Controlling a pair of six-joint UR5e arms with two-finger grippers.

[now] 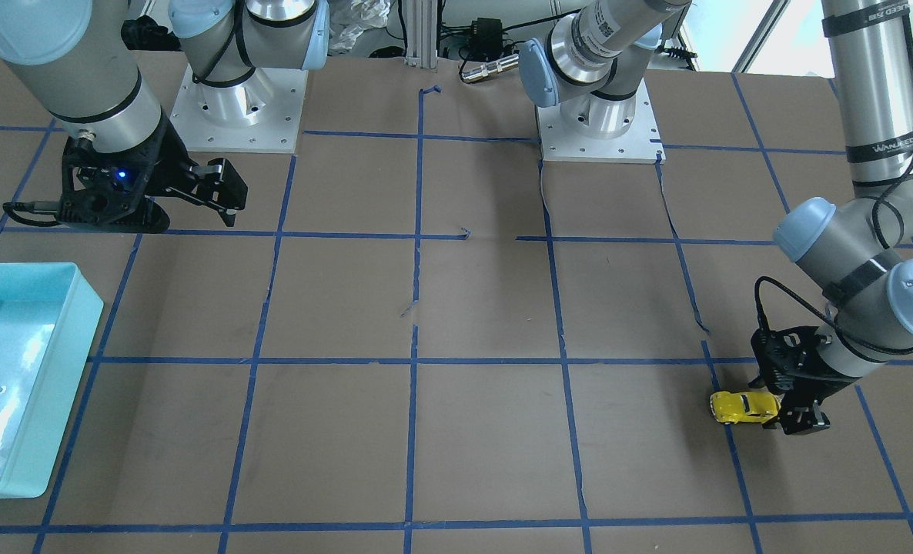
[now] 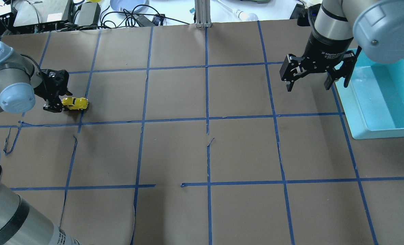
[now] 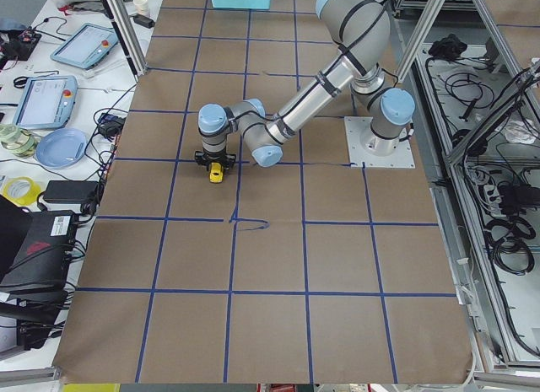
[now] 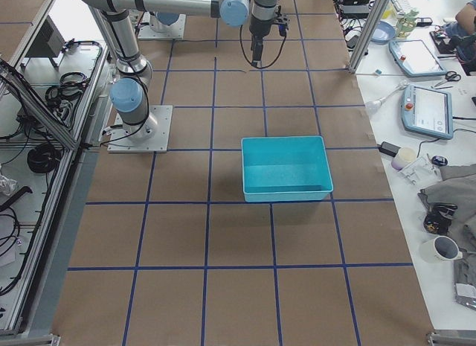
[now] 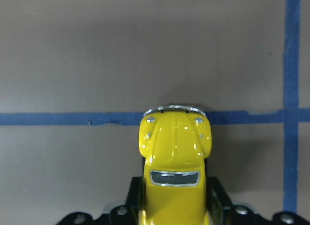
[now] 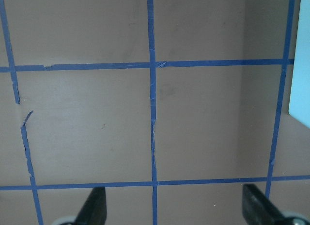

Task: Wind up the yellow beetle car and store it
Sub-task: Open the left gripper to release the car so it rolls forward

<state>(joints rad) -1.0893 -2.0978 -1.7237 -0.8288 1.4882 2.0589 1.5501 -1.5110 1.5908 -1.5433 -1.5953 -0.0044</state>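
Table (image 2: 174, 153) covered in brown paper, marked into squares by blue tape lines (image 2: 207, 102) (torn and lifting in several places). One open turquoise bin (image 2: 386, 132) stands on it near one end. Adjoining side bench carries a pendant (image 3: 84, 46) and a blue plate (image 3: 61, 146).

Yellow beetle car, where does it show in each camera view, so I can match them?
Exterior front-facing: yellow beetle car lower right.
Overhead exterior: far left, above middle.
Exterior left: left of centre, upper half.
Exterior right: not visible.
Left wrist-mounted: bottom centre.
Right wrist-mounted: not in it.
Shared landmark: the blue tape line under its nose.
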